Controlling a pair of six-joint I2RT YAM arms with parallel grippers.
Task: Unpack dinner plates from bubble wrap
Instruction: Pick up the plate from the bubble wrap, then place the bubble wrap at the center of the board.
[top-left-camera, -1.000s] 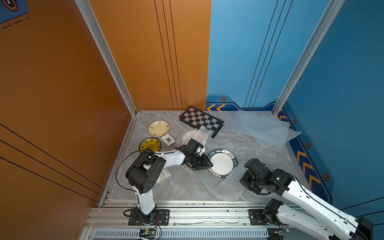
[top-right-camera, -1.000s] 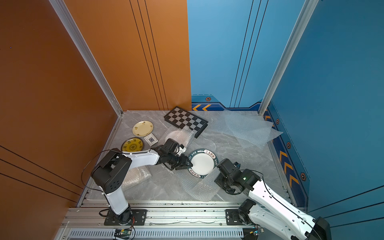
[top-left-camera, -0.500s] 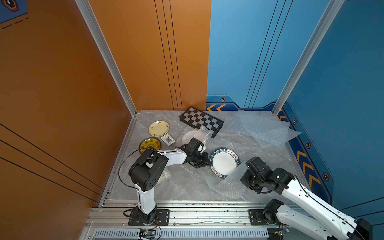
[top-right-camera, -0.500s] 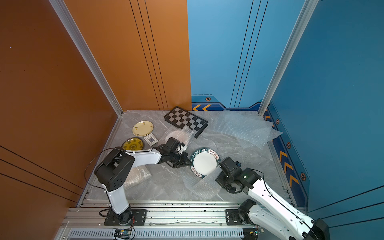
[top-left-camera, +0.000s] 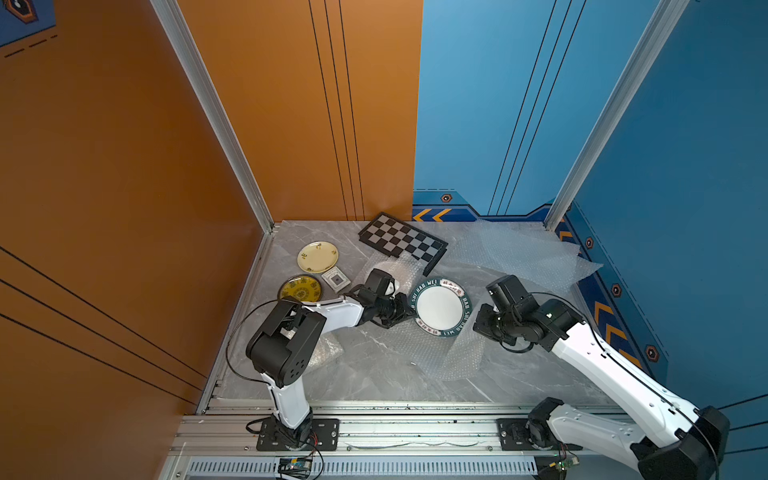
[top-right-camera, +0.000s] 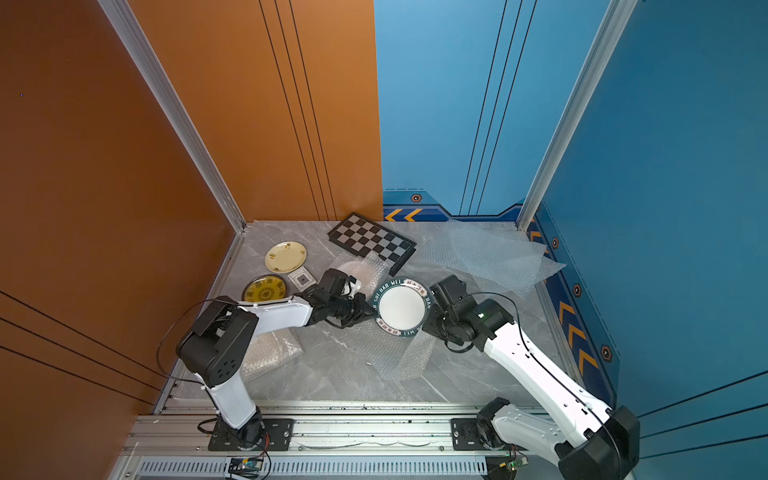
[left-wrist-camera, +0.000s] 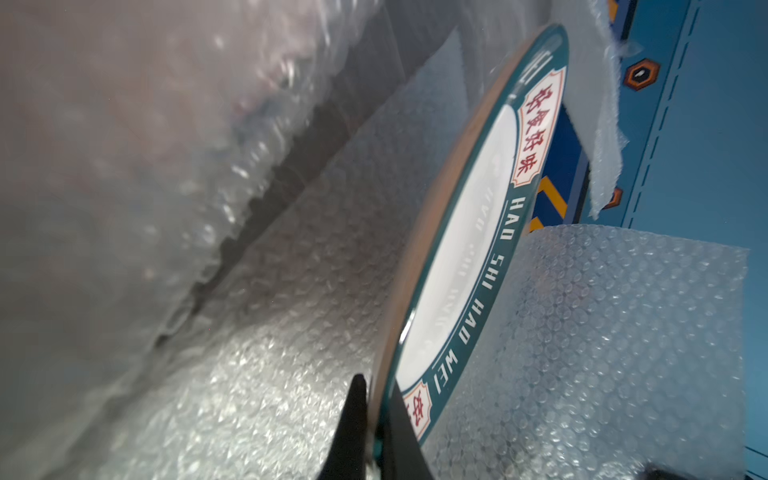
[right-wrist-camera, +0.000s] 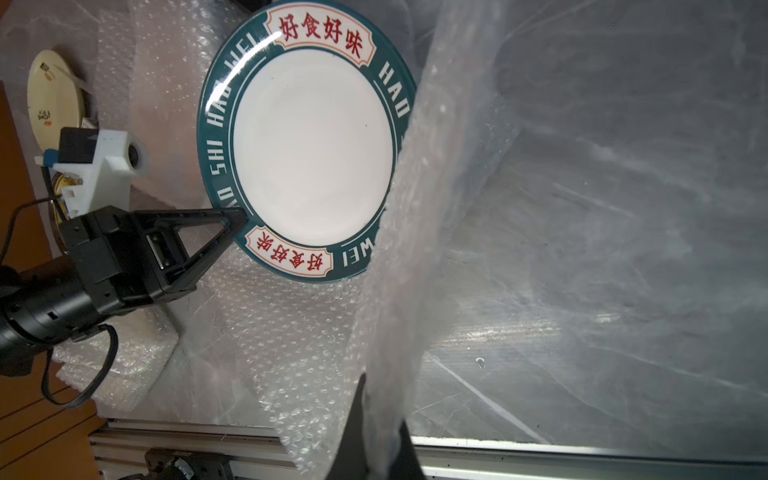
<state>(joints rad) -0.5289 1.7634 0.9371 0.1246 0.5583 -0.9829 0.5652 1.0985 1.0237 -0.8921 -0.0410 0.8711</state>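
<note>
Both top views are bright, even and sharp. In the left wrist view the bubble wrap (left-wrist-camera: 124, 166) far from the left fingers (left-wrist-camera: 353, 424) blurs. In the right wrist view a glare streak crosses the rim of the lettered plate (right-wrist-camera: 311, 141), well beyond the right fingers (right-wrist-camera: 351, 440).

White links (top-left-camera: 336, 313), black joints (top-left-camera: 282, 353), looping black cables (top-left-camera: 227, 353), black left gripper (right-wrist-camera: 243, 219), white camera mount (right-wrist-camera: 104, 166), small green light (top-left-camera: 549, 315).
</note>
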